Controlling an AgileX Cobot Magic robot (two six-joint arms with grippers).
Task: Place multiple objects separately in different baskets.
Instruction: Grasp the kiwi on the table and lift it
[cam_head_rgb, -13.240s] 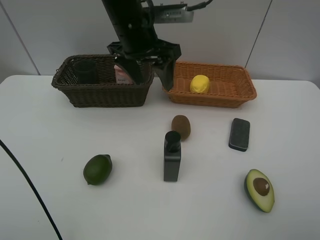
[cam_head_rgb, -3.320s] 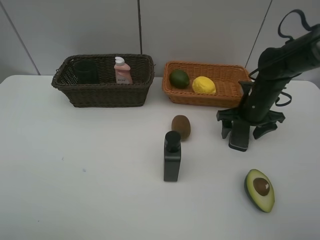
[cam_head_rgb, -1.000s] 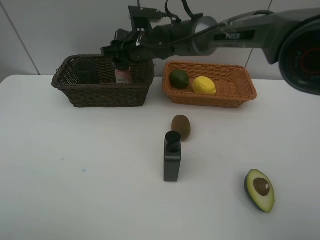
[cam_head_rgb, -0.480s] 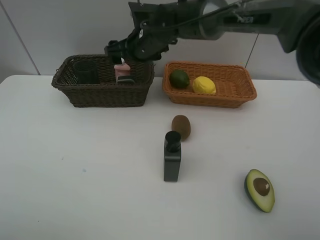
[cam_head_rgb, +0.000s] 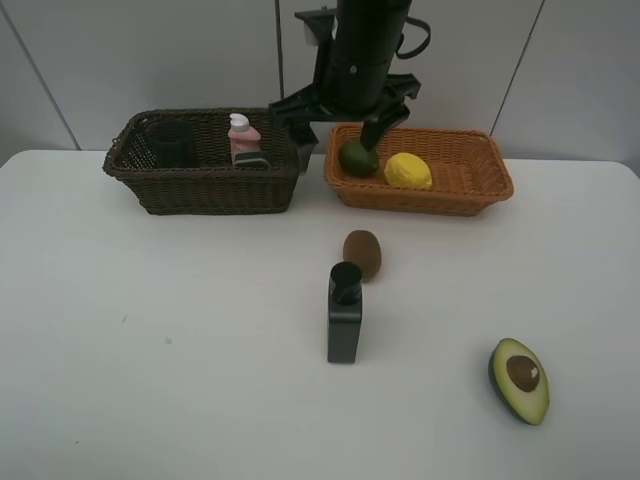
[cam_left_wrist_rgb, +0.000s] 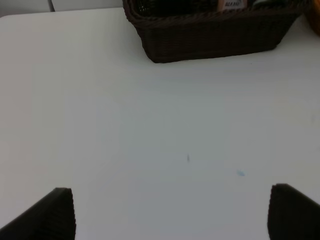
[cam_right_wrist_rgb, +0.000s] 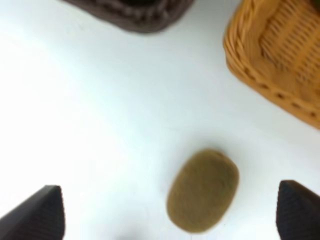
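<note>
The dark brown basket (cam_head_rgb: 205, 190) holds the grey cup (cam_head_rgb: 170, 143), the pink bottle (cam_head_rgb: 243, 137) and the dark pad (cam_head_rgb: 252, 160). The orange-tan basket (cam_head_rgb: 445, 198) holds the lime (cam_head_rgb: 357, 158) and the lemon (cam_head_rgb: 407, 170). The kiwi (cam_head_rgb: 362, 253), the upright black bottle (cam_head_rgb: 344, 315) and the avocado half (cam_head_rgb: 520, 380) are on the table. My right gripper (cam_head_rgb: 337, 135) hangs open and empty above the gap between the baskets. Its wrist view shows the kiwi (cam_right_wrist_rgb: 202, 190) below the open gripper (cam_right_wrist_rgb: 170, 212). My left gripper (cam_left_wrist_rgb: 175, 215) is open and empty over bare table, short of the dark basket (cam_left_wrist_rgb: 210, 32).
The white table (cam_head_rgb: 150, 350) runs to a grey panelled wall behind the baskets. The right arm (cam_head_rgb: 362, 55) stands tall over the baskets' inner ends. The left arm is out of the exterior view.
My right gripper let the dark pad go into the dark brown basket. It then swung right and now hangs open between the two baskets. The lime has also gone from the table into the orange-tan basket. The other things have not moved.
</note>
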